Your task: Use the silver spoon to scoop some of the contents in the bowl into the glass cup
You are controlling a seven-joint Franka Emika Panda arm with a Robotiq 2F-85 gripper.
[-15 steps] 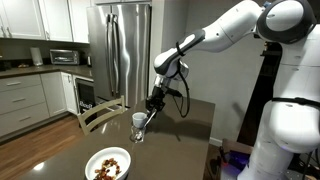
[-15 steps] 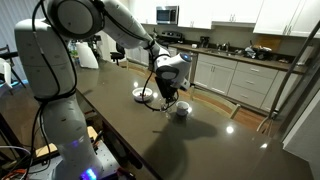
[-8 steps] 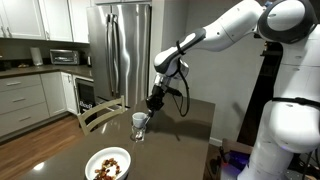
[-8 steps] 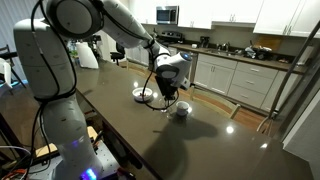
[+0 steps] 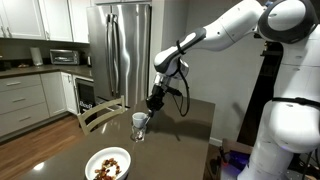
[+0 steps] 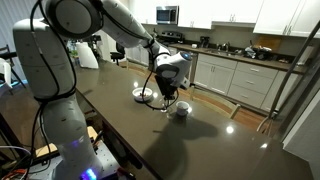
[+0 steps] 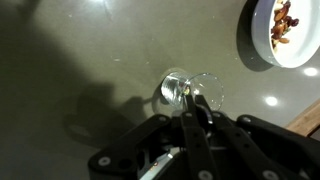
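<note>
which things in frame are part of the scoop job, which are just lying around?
In the job: gripper, shut on the silver spoon; bowl holding the contents; glass cup.
Lying about: chair, fridge, microwave.

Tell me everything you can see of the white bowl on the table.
The white bowl is round with a wide rim and looks like glazed ceramic. It stands upright on the dark table, near its edge, holding a loose heap of brown and reddish chunks. The wrist view cuts off part of it. Only the table touches it: the glass cup and the gripper, shut on the silver spoon, are apart from it.
</note>
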